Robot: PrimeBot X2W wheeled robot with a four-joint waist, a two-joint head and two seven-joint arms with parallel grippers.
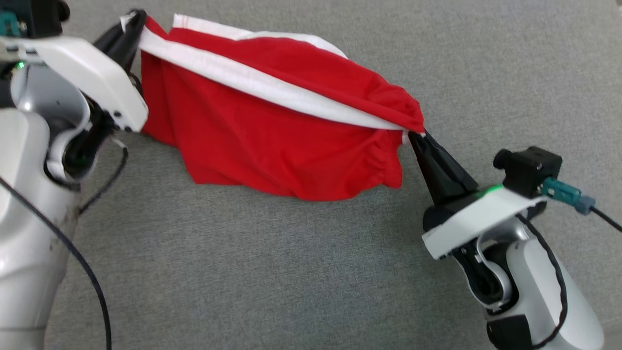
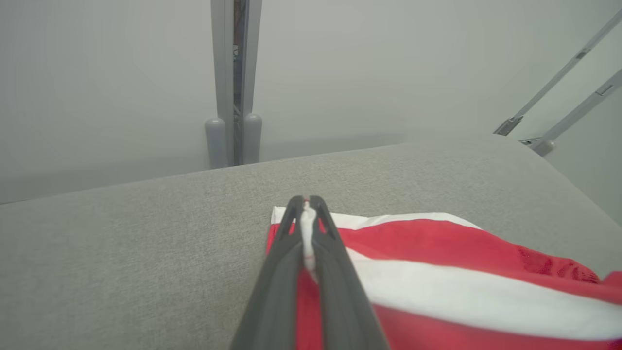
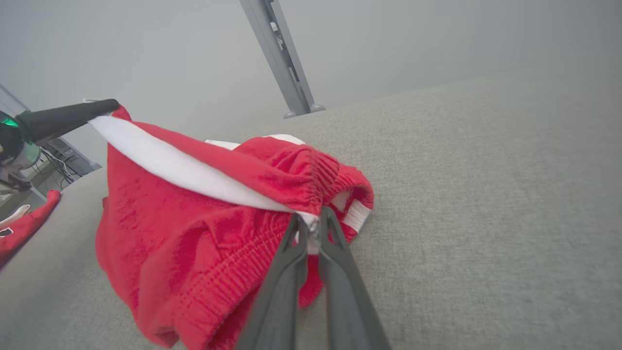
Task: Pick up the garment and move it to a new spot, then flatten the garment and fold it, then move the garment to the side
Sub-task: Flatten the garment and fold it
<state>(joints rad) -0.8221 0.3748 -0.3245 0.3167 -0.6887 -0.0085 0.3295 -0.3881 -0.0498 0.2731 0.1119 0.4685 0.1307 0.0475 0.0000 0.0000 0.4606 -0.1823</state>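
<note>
red cloth garment (image 1: 272, 141) with white band; matt grey woven surface (image 1: 291, 267)

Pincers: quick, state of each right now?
Left pincer: closed, holding the red garment by its white stripe.
Right pincer: closed, holding the stripe's other end.

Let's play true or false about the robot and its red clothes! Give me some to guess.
1. The left gripper and right gripper both pinch the garment. True.
2. The garment is blue. False: it is red with a white stripe.
3. The garment lies neatly folded. False: it hangs rumpled between the grippers.
4. The surface underneath is grey fabric. True.
</note>
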